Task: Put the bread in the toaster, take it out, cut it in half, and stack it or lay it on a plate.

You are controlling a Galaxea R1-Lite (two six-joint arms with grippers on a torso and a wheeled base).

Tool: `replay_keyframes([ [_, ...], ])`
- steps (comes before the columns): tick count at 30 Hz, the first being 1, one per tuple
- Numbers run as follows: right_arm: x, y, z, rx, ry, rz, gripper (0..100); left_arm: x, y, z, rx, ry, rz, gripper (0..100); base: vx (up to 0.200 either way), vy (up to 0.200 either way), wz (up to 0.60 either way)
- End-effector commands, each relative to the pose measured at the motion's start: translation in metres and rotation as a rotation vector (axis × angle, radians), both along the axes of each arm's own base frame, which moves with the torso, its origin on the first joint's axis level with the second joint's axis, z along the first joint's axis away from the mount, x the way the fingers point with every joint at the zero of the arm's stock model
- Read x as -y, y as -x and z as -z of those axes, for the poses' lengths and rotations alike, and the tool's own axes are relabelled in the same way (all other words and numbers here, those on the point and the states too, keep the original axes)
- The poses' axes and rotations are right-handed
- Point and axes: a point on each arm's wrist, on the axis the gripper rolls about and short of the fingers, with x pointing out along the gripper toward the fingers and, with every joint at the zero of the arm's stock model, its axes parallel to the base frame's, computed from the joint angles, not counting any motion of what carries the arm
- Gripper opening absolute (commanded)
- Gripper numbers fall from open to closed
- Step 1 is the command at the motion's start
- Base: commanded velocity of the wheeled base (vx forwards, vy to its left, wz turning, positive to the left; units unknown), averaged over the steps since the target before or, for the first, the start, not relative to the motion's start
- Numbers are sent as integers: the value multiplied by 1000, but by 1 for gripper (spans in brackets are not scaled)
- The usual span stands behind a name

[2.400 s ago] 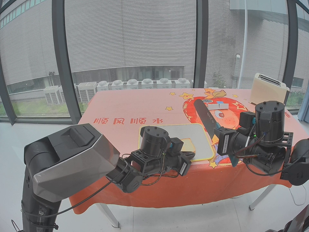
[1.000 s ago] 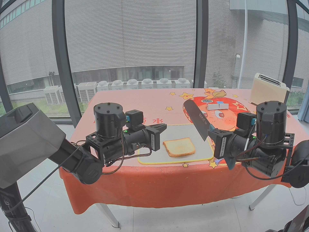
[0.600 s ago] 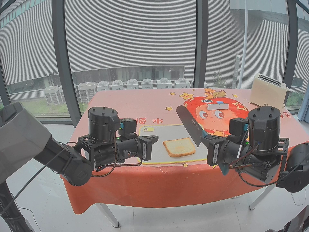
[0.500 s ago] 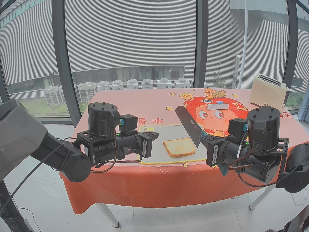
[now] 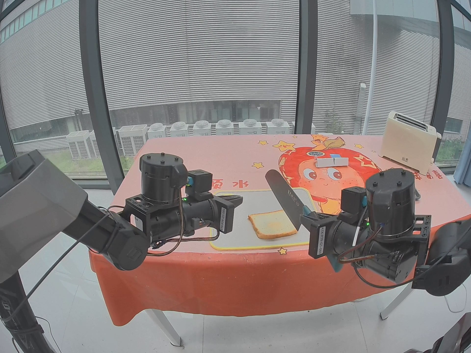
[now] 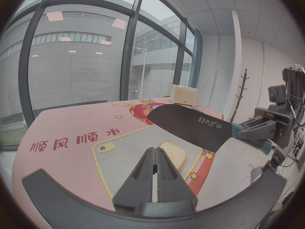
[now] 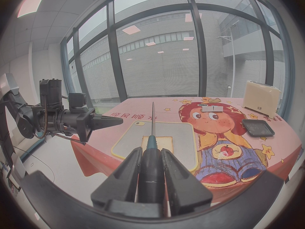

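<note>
A toasted slice of bread [image 5: 272, 224] lies flat on the grey, yellow-rimmed cutting board [image 5: 255, 199] near the table's front edge. My right gripper [image 5: 306, 217] is shut on the teal handle of a black-bladed knife [image 5: 287, 199]. The blade points up and away, over the bread's right edge; whether it touches I cannot tell. In the right wrist view the knife [image 7: 152, 118] stands edge-on over the bread [image 7: 163, 142]. My left gripper [image 5: 238, 199] is shut and empty, at the board's left edge, apart from the bread [image 6: 173, 153]. The beige toaster [image 5: 409, 140] stands at the far right.
A dark square plate [image 7: 258, 127] lies on the table in front of the toaster [image 7: 261, 98]. A small white and blue object [image 5: 332, 162] sits toward the back, on the printed cartoon. The table's left and back parts are printed pink cloth.
My left arm has drawn back from over the bread to the board's left edge. My right arm has carried the knife leftward and lower, from right of the board to over the bread's right edge.
</note>
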Motion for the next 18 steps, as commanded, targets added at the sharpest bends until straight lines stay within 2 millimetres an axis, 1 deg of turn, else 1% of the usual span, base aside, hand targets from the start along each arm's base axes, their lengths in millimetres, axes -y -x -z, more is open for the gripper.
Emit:
replay_keyframes([
  [1,-2,-1,6,-18,14,-3,0,6,-8,20,-35,-21,4,0,0,0,0],
  [3,-2,-2,6,-19,15,-2,0,6,-9,21,-35,-23,4,0,0,0,0],
  [6,-2,-1,6,-19,15,-3,0,8,-12,15,-10,-16,6,0,0,0,0],
  [7,-3,0,7,-23,20,-6,0,10,-19,2,28,1,14,0,0,0,0],
  [9,-6,3,8,-27,24,-15,0,11,-22,-3,22,-3,21,0,0,0,0],
  [12,-9,4,16,-46,34,-17,0,10,-19,0,11,-29,30,0,0,0,0],
  [15,-9,5,16,-47,37,-17,0,9,-15,10,6,-51,39,0,0,0,0],
  [18,-8,5,16,-48,38,-16,0,14,-12,12,42,-41,48,0,0,0,0],
])
